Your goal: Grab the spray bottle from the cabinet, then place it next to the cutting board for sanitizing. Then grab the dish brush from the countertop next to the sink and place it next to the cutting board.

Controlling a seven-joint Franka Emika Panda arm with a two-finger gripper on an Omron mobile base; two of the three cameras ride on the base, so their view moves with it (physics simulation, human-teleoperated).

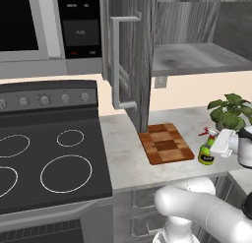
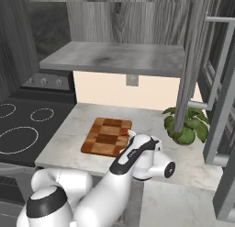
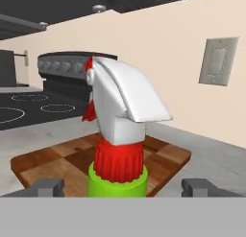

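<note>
The spray bottle (image 1: 207,153), green with a red neck and white head, stands upright on the countertop (image 1: 128,153) just right of the checkered cutting board (image 1: 166,143). My gripper (image 1: 214,149) reaches it from the right. In the hand view the spray bottle (image 3: 117,135) rises between my gripper's (image 3: 123,187) fingertips (image 3: 48,187), which stand wide with gaps on both sides, so the gripper is open. Behind it lies the cutting board (image 3: 57,159). The cabinet (image 1: 133,60) hangs open above. The dish brush and the sink are out of view.
A leafy potted plant (image 1: 230,111) stands right behind the bottle. The black stovetop (image 1: 49,158) lies left of the counter, with a microwave (image 1: 29,30) above it. The cabinet door's bar handle (image 1: 116,60) juts left toward the stove. A wall outlet (image 3: 218,61) sits behind.
</note>
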